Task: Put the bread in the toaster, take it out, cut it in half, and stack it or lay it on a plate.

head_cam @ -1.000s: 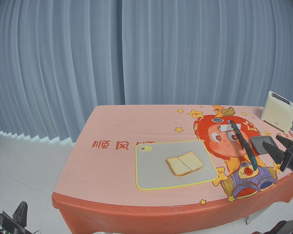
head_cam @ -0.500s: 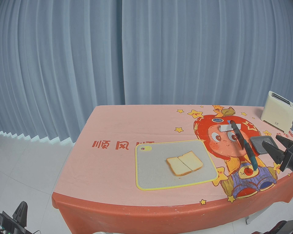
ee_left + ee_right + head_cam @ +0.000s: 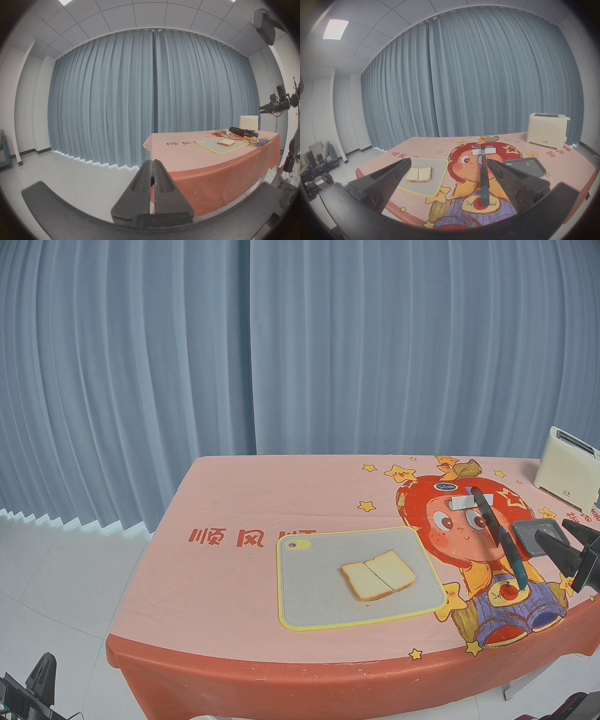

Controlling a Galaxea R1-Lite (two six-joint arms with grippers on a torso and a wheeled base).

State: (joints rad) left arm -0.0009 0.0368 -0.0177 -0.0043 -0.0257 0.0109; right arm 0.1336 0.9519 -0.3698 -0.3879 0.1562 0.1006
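Bread (image 3: 378,575) lies cut in two halves, side by side and touching, on the board (image 3: 312,596) at the near middle of the tabletop (image 3: 219,590). Knife (image 3: 502,539) rests flat on the tabletop right of the board, with the plate (image 3: 528,532) (a dark grey tray) just beside it. Toaster (image 3: 570,468) stands at the far right. Right end effector (image 3: 449,162) - fingers spread, empty, at the near right edge by the plate. Left end effector (image 3: 152,165) - fingers pressed together, low and well left of the tabletop.
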